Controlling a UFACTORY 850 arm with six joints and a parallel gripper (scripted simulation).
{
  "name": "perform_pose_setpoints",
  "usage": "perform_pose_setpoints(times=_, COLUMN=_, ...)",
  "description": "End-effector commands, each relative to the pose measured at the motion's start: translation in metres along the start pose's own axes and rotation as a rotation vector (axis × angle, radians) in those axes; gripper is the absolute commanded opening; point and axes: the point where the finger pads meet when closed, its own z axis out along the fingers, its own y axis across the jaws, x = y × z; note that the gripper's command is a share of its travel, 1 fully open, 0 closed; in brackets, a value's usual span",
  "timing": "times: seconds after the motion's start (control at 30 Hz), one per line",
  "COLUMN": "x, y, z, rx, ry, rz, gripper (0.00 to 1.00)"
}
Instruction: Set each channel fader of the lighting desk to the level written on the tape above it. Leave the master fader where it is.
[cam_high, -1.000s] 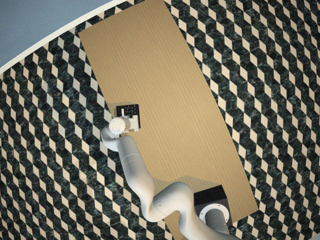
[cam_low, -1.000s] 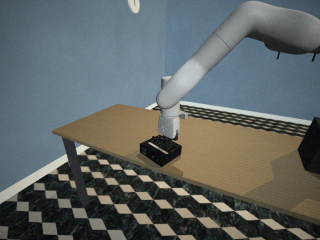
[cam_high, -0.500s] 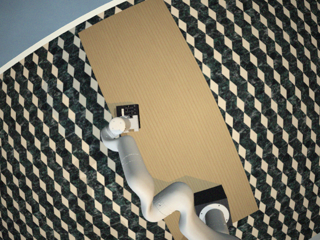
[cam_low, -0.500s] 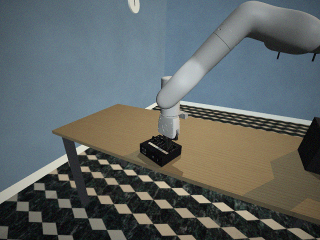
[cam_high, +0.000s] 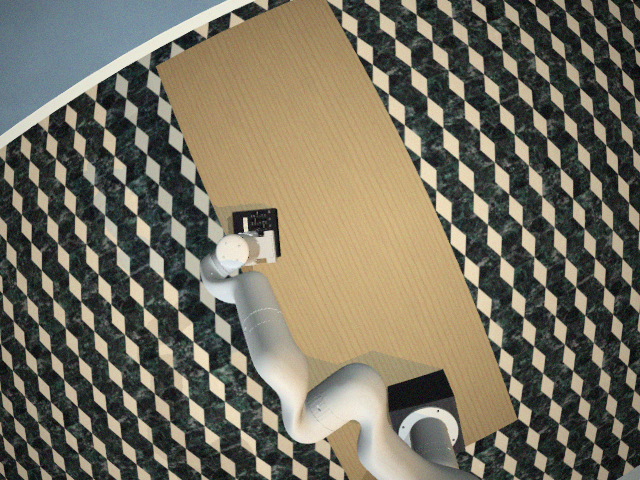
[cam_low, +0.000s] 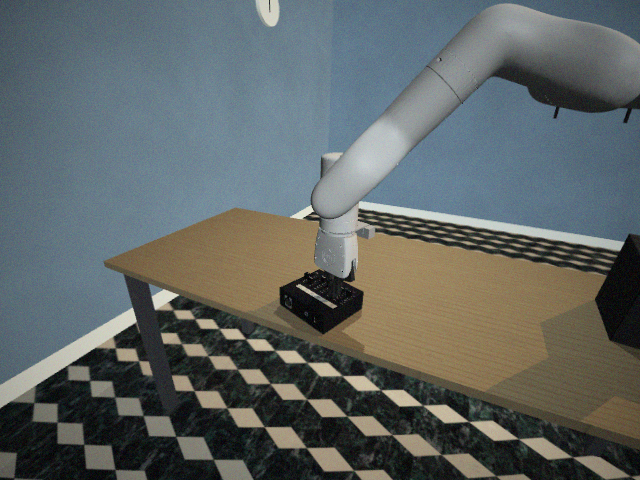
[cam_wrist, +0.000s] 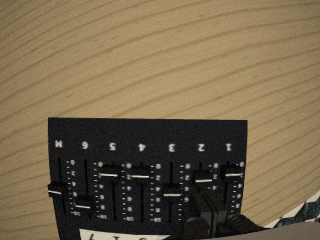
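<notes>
The black lighting desk (cam_high: 256, 217) (cam_low: 321, 305) (cam_wrist: 147, 135) lies near the table's edge. In the wrist view its slots read M, 6, 5, 4, 3, 2, 1 from left to right. The master cap (cam_wrist: 55, 190) sits mid-slot, cap 6 (cam_wrist: 83, 207) is low, and caps 5 (cam_wrist: 108, 175) and 4 (cam_wrist: 139, 175) are high. Cap 3 (cam_wrist: 171, 192) is at the middle, and caps 2 (cam_wrist: 203, 179) and 1 (cam_wrist: 232, 174) are high. A white tape strip (cam_wrist: 123, 236) with digits is partly hidden by the wrist. My gripper (cam_wrist: 199, 208) (cam_low: 343, 281) is shut, empty, its tips down on slot 2 just below its cap.
The wooden table (cam_high: 336, 206) (cam_low: 465, 289) has its long edge close beside the desk. The arm's black base box (cam_high: 421, 395) (cam_low: 620, 304) stands at the far end of the table.
</notes>
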Motion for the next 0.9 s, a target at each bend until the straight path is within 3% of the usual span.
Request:
perform_pose_setpoints(times=0.0, x=-0.002, y=-0.001, z=-0.002, rx=0.002, ry=-0.002, rz=0.0, gripper=0.0)
perform_pose_setpoints(times=0.3, x=-0.002, y=-0.001, z=-0.005, rx=0.002, ry=-0.002, rz=0.0, gripper=0.0)
perform_pose_setpoints(times=0.7, x=-0.002, y=-0.001, z=-0.037, rx=0.002, ry=-0.002, rz=0.0, gripper=0.0)
perform_pose_setpoints(times=0.87, x=-0.002, y=-0.001, z=-0.041, rx=0.002, ry=-0.002, rz=0.0, gripper=0.0)
